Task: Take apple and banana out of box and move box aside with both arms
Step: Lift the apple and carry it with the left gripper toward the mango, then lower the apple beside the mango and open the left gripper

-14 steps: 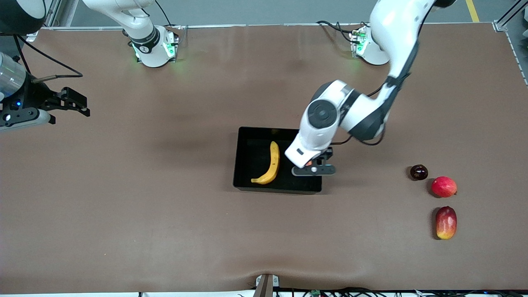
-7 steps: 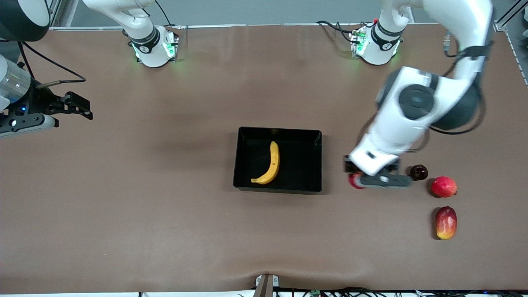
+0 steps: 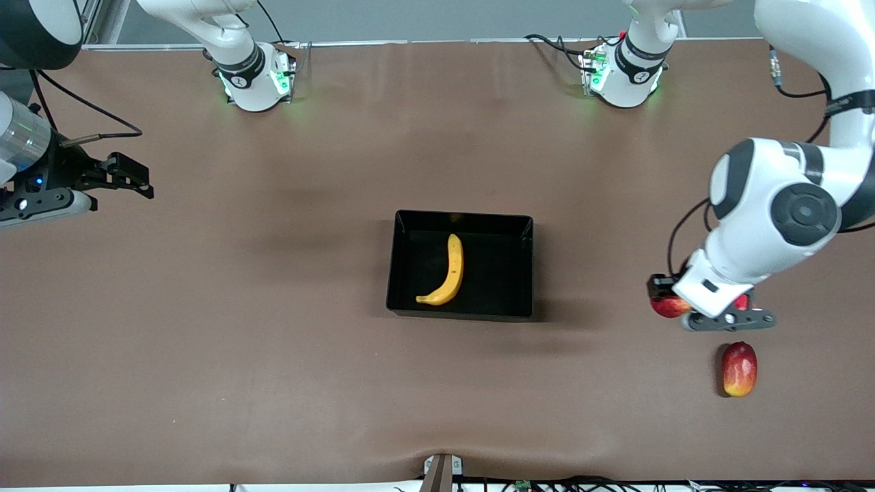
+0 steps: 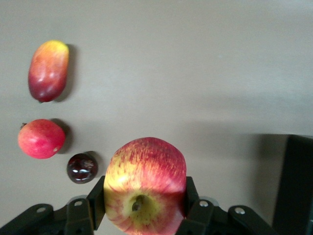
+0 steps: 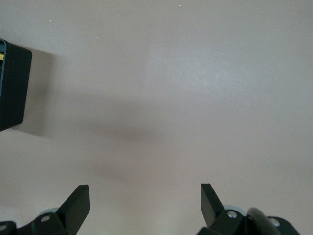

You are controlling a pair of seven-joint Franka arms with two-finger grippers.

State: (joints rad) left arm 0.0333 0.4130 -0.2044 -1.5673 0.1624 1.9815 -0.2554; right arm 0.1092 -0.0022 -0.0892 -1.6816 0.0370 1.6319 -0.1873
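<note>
The black box [image 3: 528,225] sits mid-table with the yellow banana [image 3: 448,270] lying in it. My left gripper [image 3: 683,304] is shut on the red apple with yellowish streaks [image 3: 666,307] and holds it in the air over the loose fruits at the left arm's end of the table. In the left wrist view the apple [image 4: 145,176] fills the space between the gripper's [image 4: 145,198] fingers. My right gripper [image 3: 130,179] is open and empty and waits over bare table at the right arm's end; the right wrist view shows it [image 5: 145,205] wide open, with a box corner [image 5: 12,88] at the edge.
An oblong red-yellow mango [image 3: 739,369] lies nearer the front camera than the left gripper. In the left wrist view the mango [image 4: 48,71], a round red-pink fruit [image 4: 41,138] and a small dark-maroon fruit [image 4: 82,168] lie in a row; the box wall [image 4: 296,186] shows at the edge.
My left arm has swung with the apple from over the box to over the loose fruits at its own end of the table. The right gripper has barely moved.
</note>
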